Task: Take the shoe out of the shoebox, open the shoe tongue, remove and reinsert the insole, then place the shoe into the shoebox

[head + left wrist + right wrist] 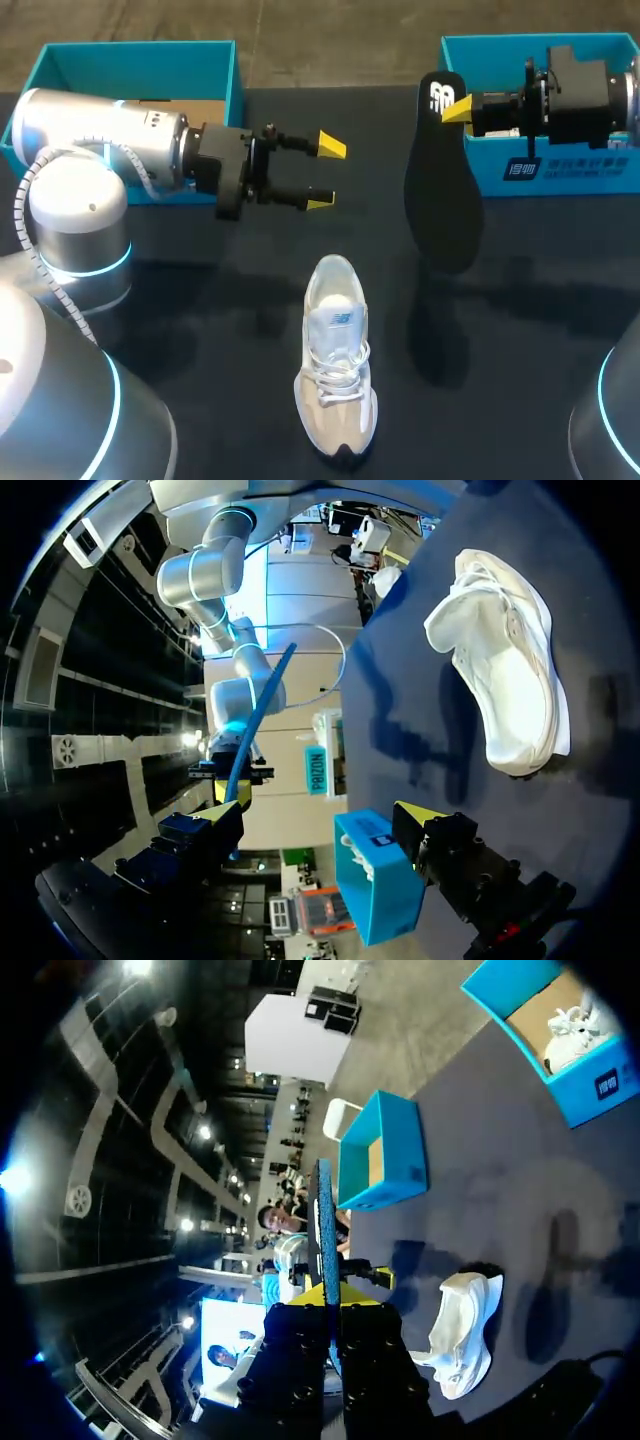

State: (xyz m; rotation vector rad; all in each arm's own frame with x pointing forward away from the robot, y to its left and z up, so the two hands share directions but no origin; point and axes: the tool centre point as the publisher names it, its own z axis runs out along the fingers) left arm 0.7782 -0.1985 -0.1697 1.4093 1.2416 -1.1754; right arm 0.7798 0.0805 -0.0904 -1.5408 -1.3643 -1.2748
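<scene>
A white sneaker lies on the dark table near the front middle, toe toward the front edge; it also shows beside my left gripper and below my right gripper. My right gripper is shut on the top end of a black insole with a blue underside, which hangs upright above the table in front of the right shoebox. In the right wrist view the insole stands edge-on between the shut fingers. My left gripper hovers open and empty, above the table behind the sneaker.
A blue shoebox stands open at the back left, behind my left arm. The right shoebox holds another white shoe. Bare dark tabletop surrounds the sneaker.
</scene>
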